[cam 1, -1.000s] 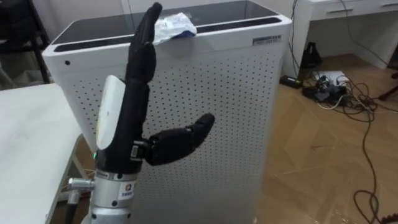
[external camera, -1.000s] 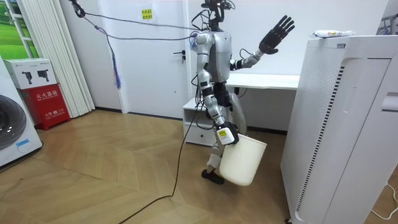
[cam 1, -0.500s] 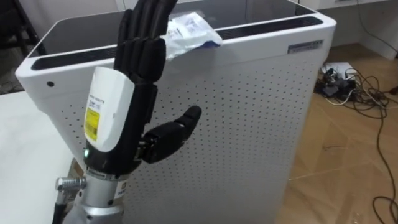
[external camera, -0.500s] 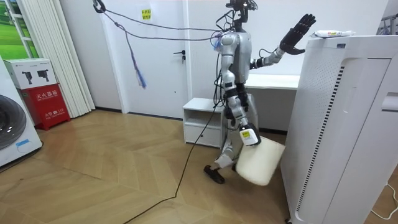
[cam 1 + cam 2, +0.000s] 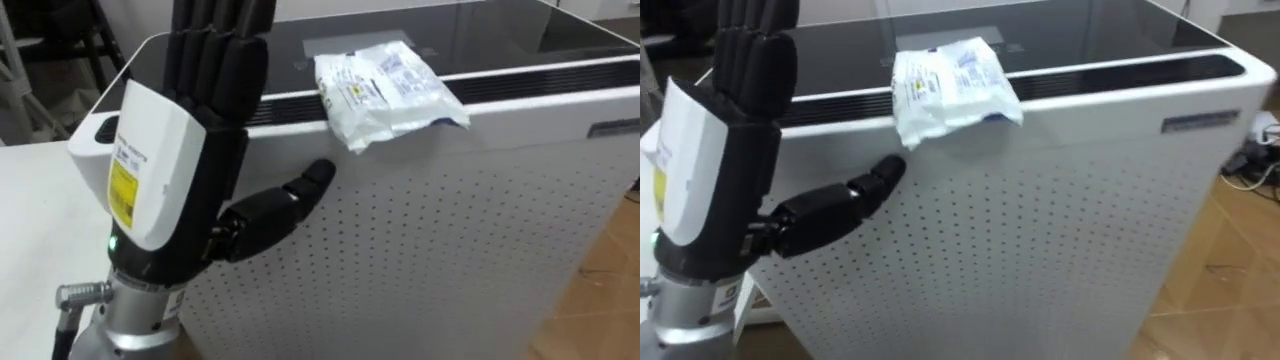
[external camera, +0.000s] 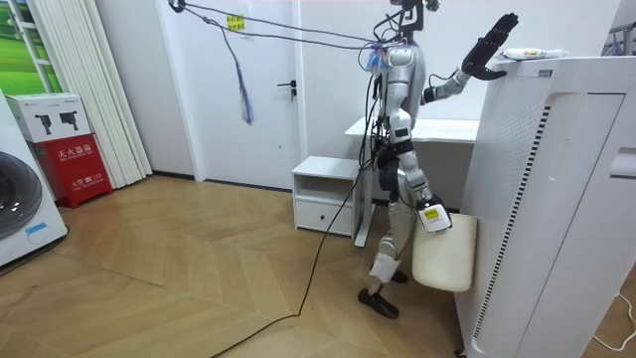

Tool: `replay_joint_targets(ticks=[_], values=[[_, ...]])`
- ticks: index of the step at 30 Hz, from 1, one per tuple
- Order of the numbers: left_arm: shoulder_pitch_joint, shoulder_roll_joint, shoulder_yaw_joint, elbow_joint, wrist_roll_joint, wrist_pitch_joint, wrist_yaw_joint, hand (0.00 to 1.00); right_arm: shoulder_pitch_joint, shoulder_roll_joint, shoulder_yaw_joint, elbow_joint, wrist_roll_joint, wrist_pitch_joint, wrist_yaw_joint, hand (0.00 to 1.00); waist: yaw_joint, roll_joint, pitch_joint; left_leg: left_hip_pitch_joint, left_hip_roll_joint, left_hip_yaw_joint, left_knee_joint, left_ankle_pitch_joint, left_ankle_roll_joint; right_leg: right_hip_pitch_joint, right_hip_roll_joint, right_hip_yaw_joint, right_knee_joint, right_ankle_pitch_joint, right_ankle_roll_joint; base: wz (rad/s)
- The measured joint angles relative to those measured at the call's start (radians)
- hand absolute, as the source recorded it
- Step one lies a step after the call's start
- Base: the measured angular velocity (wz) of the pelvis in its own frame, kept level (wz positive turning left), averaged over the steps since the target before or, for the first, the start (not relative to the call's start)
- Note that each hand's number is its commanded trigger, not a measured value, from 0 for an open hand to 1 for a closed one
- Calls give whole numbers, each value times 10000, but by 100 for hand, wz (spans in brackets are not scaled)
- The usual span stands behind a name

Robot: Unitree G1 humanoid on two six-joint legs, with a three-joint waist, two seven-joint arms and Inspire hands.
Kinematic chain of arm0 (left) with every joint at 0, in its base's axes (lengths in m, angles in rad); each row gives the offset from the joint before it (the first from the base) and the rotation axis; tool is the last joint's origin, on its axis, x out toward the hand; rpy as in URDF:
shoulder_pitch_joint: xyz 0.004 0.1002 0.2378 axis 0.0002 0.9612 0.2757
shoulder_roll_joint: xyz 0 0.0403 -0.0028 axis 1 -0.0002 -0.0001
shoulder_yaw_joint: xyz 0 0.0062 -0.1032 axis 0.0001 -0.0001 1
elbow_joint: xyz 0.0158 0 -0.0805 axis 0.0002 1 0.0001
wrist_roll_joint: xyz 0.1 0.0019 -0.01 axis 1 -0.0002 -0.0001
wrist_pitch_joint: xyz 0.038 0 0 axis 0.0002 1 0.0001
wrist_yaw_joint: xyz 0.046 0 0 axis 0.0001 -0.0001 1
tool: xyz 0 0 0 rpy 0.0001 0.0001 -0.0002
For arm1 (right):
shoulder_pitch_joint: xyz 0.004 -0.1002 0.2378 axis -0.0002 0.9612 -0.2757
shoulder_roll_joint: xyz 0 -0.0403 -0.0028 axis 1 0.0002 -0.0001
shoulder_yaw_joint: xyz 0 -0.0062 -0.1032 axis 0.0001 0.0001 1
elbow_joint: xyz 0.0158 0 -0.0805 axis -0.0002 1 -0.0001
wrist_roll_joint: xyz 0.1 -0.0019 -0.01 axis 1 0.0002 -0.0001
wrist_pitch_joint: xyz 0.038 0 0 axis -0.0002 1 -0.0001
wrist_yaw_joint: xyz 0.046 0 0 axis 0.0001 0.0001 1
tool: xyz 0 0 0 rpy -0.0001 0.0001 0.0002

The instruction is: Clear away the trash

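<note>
A crumpled white plastic wrapper (image 5: 385, 88) lies on the front edge of a tall white perforated air purifier (image 5: 450, 230), partly hanging over it. My left hand (image 5: 190, 170) is raised upright in front of the purifier, left of the wrapper, open with straight fingers and the thumb pointing toward the wrapper; it holds nothing. In the room view I stand just beside the purifier (image 6: 556, 199), left hand (image 6: 492, 45) up near the wrapper (image 6: 524, 54). My right hand (image 6: 429, 214) hangs low, gripping the rim of a white bin (image 6: 444, 254).
A white table (image 5: 40, 230) lies to my left. In the room view a white desk (image 6: 417, 129) and a low white cabinet (image 6: 323, 194) stand behind me, with a red box (image 6: 78, 167) and a washing machine (image 6: 20, 209) at the far left.
I have walked up to the purifier, carrying the bin along. The wrapper now shows larger and closer, and my raised left hand has come nearer to it.
</note>
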Motion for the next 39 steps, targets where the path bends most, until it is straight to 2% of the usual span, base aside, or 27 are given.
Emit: replay_joint_targets(ticks=[5,14,21,26,30,39], values=[[119,221,6,-533,17,-4,-189,0,-23,-2,38,0,-3,3,178,100,20,-61,18,112,37,-72,-288,39,-74,212,60,-172,-345,39,-37,9],[181,406,-5,-568,-5,-138,-259,0,-43,3,353,-12,-82,3,361,100,25,-81,25,512,89,-142,-583,53,-91,695,173,-176,-861,208,-25,0],[189,398,-85,-540,-26,-106,-383,0,-38,3,378,-10,-307,3,421,100,-75,-71,34,704,93,-205,-653,61,-105,948,199,-253,-998,233,-29,2],[190,381,-320,-463,-55,28,-389,0,-38,-6,431,-12,-291,3,487,100,-93,-31,27,716,167,-225,-664,73,-129,1120,324,-255,-1400,444,-66,1],[190,376,-398,-511,-79,94,-495,0,-44,-6,432,-28,-281,3,505,100,-134,-27,27,693,164,-238,-706,90,-152,1117,326,-252,-1419,461,-74,0],[189,353,-695,-570,-587,179,-1027,0,-69,-6,407,-111,-279,-5,608,100,-431,-36,23,728,168,-211,-820,101,-156,1098,327,-227,-1451,462,-73,0]])
